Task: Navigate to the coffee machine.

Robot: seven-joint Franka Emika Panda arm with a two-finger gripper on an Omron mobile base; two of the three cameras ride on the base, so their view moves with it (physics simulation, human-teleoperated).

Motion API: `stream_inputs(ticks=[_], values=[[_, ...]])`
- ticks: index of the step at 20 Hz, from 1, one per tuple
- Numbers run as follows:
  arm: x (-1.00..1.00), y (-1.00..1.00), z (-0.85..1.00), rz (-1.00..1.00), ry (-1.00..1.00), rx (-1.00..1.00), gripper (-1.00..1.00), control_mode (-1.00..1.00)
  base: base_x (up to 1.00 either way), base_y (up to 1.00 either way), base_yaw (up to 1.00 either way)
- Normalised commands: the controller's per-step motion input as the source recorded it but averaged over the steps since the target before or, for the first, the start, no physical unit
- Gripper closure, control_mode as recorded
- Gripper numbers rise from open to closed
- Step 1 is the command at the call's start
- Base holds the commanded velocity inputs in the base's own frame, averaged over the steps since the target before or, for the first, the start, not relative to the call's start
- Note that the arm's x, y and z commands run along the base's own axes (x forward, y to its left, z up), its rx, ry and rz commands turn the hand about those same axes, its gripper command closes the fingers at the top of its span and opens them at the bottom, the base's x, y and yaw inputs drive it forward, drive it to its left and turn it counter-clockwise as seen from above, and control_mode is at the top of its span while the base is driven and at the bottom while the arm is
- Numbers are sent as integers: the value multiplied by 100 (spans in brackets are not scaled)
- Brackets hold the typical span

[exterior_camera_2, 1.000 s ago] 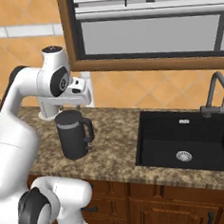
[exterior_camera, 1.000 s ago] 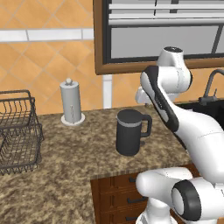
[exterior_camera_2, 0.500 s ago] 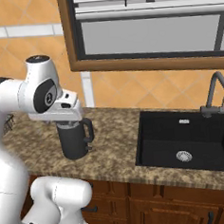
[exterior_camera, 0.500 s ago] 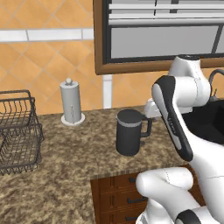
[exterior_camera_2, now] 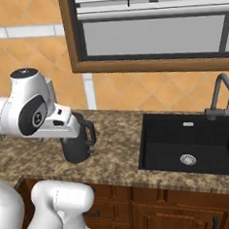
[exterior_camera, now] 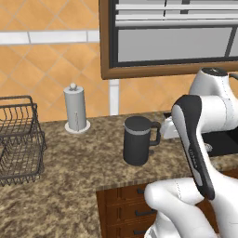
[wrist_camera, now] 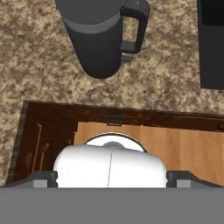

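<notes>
Coffee machine: position cannot be told from these views. Nearest item to arm is dark cylindrical jug (exterior_camera: 138, 141) w/ handle, upright on granite table (exterior_camera: 69, 181), handle toward the right. Arm's hand is over the table just right of the jug in left base view; in right base view it overlaps the jug's upper left. End effector (wrist_camera: 113, 178): fingertips (wrist_camera: 40, 177) sit at opposite lower corners of hand view, i.e. spread wide apart, nothing between them. Hand view looks down on jug top, table edge and wood cabinet front (wrist_camera: 131, 127). Left of the jug, farther back by the orange tile wall: white paper-towel holder (exterior_camera: 76, 109), upright. Far left: dark wire dish rack (exterior_camera: 18, 139) on the table. Right of the jug, well apart: black sink (exterior_camera_2: 192, 144) set into the table, dark faucet (exterior_camera_2: 221, 96) at its back edge. Wood-framed window (exterior_camera_2: 153, 30) on the wall above the sink. Brown drawers (exterior_camera: 123, 209) below the table's near edge.
</notes>
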Motion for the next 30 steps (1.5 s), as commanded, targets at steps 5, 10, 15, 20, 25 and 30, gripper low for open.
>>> stream_inputs(ticks=[5, 10, 15, 20, 25, 30], values=[[0, 0, 0, 0, 0, 0, -100, 100, -28, -53, -16], [0, 0, 0, 0, 0, 0, -100, 100, -23, -88, -63], [0, 0, 0, 0, 0, 0, -100, 100, -13, -66, -67], [0, 0, 0, 0, 0, 0, -100, 100, -4, -41, -63], [0, 0, 0, 0, 0, 0, -100, 100, -1, -26, -69], [0, 0, 0, 0, 0, 0, -100, 100, 0, -23, -69]])
